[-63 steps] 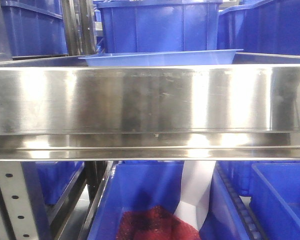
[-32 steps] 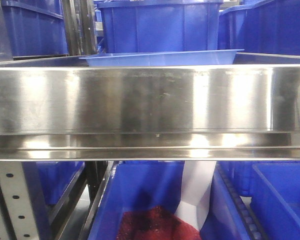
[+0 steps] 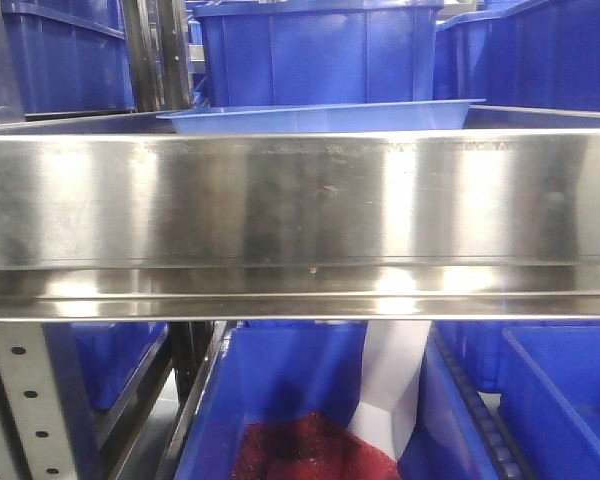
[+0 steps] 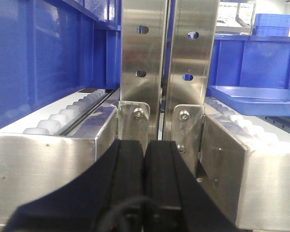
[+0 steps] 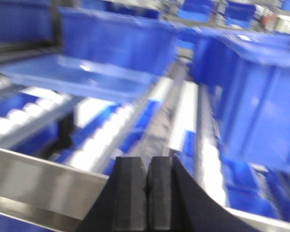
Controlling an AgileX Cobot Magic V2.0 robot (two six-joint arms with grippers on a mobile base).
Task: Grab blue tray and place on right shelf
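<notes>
Both end effectors are seen closed with nothing between their black pads. Left end effector (image 4: pixel 144 159) is shown in its wrist view with the two pads pressed together, pointed at a pair of perforated steel posts (image 4: pixel 166 63) that stand side by side between the left and right shelves. Right end effector (image 5: pixel 147 186) is likewise drawn together and empty, held just above the shelf's steel front rail; that view is blurred.

The blue tray (image 3: pixel 320 117) is seen resting on the shelf, behind the broad brushed front lip, so that only its flared rim and upper wall are visible from the front view. In the left wrist view the tray (image 4: pixel 256 94) lies to the right of the posts on a lane of white rollers (image 4: pixel 241 126). In the right wrist view it (image 5: pixel 77 75) is placed ahead and to the left, well apart from the end effector.

Deep dark blue bins (image 3: pixel 320 50) are stacked behind the tray. Below the shelf, another blue bin (image 3: pixel 280 390) is seen holding a red mesh item (image 3: pixel 305 450) and a white sheet (image 3: pixel 392 385).
</notes>
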